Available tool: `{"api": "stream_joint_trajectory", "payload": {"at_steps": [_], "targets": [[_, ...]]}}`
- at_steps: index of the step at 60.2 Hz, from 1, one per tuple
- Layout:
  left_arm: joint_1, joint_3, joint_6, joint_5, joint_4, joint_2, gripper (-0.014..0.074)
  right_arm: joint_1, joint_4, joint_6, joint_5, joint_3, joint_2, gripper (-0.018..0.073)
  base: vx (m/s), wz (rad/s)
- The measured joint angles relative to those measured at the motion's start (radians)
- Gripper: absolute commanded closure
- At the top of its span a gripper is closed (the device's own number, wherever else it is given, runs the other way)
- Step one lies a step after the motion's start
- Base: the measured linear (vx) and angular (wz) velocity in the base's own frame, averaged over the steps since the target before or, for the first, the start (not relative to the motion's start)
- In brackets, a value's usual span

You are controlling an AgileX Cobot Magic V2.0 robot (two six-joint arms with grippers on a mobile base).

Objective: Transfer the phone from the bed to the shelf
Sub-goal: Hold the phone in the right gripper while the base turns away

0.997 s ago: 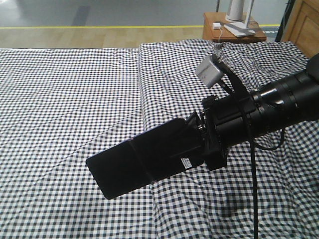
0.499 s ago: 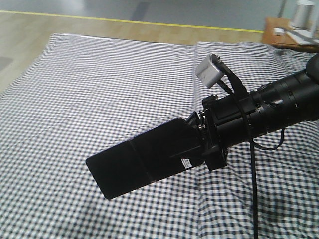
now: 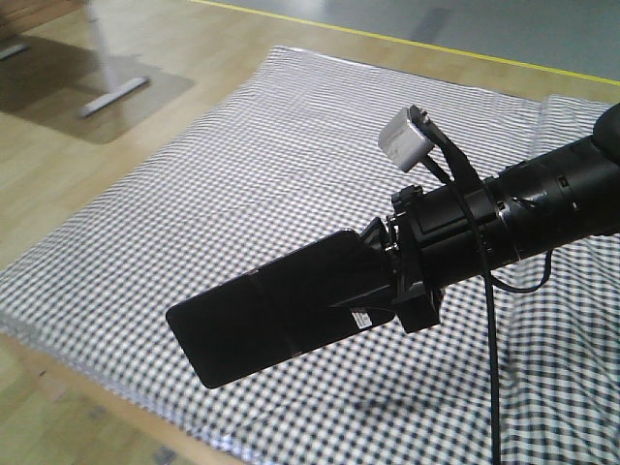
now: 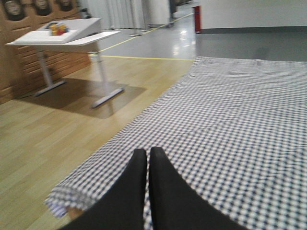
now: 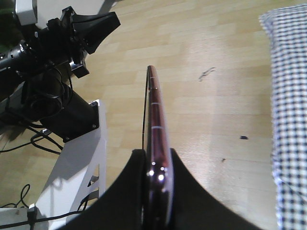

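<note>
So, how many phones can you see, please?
1: the thin glossy black phone, clamped in the right claw, above the black-and-white checked bed. No others show.

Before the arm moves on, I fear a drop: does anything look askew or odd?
The phone is pinched at one end only by the right tool, so most of it juts out unsupported above the bed. A line crosses its middle; fold or crack, I cannot tell. Nothing else stands out.

One phone [image 3: 281, 315], one bed [image 3: 291, 145], one table [image 4: 72, 38] (white)
</note>
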Motion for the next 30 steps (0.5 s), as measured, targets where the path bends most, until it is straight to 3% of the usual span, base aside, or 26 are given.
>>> {"api": "stream_joint_trajectory", "payload": {"at_steps": [30], "targets": [[0.0,0.0,0.0,0.0,0.0,0.0,0.0595,0.0,0.0,0.0,0.0,0.0,0.0,0.0561,-0.16,0.64]]}}
